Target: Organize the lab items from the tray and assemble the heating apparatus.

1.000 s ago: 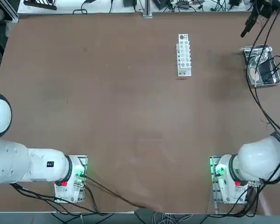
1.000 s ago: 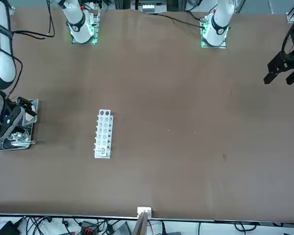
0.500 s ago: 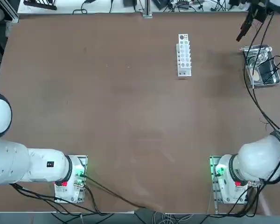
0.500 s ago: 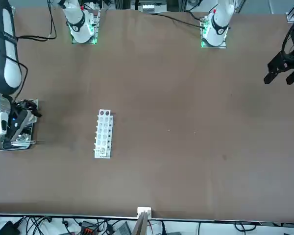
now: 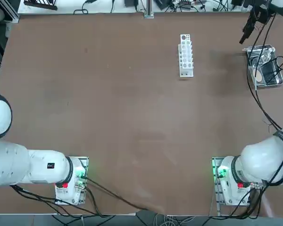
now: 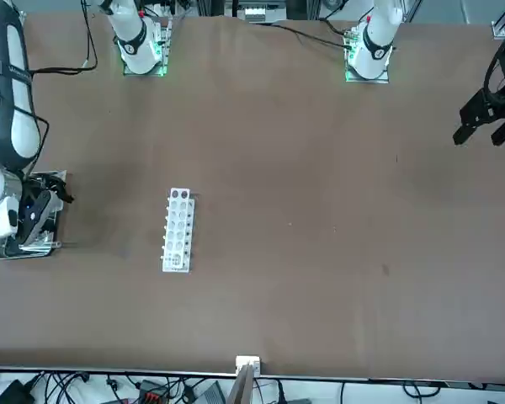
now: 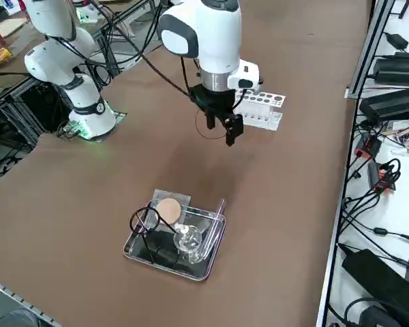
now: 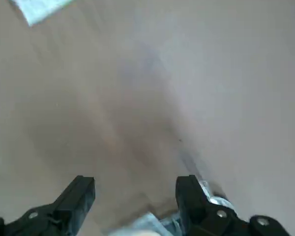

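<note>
From my remote seat: the tray (image 7: 211, 253) sits near the table's (image 5: 108, 117) far right edge, holding the stand (image 7: 144, 221), burner (image 7: 187, 240) and mesh (image 7: 169, 208). The rack (image 5: 186, 55) lies well to its left. My right gripper (image 7: 232, 132) hangs above the table between rack and tray.

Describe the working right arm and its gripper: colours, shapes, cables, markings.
The right arm has glossy white rounded links with dark grey joint bands. Black cables loop along it. Its base sits on a metal plate and glows green, with a red mark. The right gripper is black with two blocky fingers.
</note>
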